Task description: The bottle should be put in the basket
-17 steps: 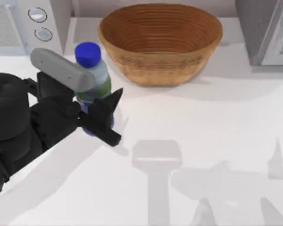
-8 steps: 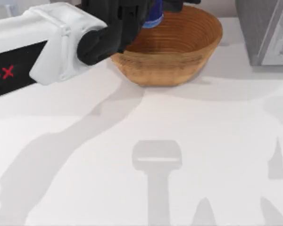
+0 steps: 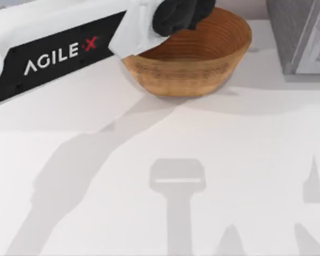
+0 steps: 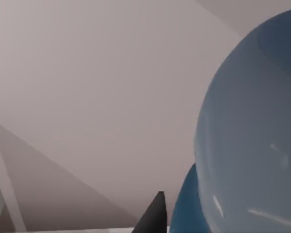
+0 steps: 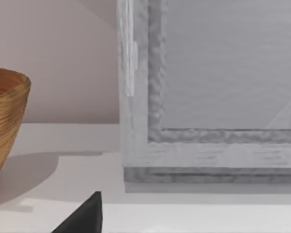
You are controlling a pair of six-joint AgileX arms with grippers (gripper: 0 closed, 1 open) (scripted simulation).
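Left arm stretched over the basket; bottle close against the left wrist camera.

Bench (image 3: 213,176): white top crossed by grey shadows of both arms. Grey cabinet (image 3: 301,34): at the top view's far right corner, just right of the basket; the right wrist view meets its framed panel (image 5: 223,73) head-on. Left arm (image 3: 58,50): white and black, lettered AGILE X, running from the left edge to its dark wrist above the basket's left rim. Basket (image 3: 197,69): light brown wicker, oval, ribbed inside, standing at the far middle of the bench; its side (image 5: 5,116) appears in the right wrist view. Bottle (image 4: 252,141): clear bluish body very near the left wrist camera, beside one dark fingertip (image 4: 153,216); the state of the left jaws cannot be told. Right arm: one dark fingertip (image 5: 85,216) low over the bench near the cabinet; jaws' state cannot be told.
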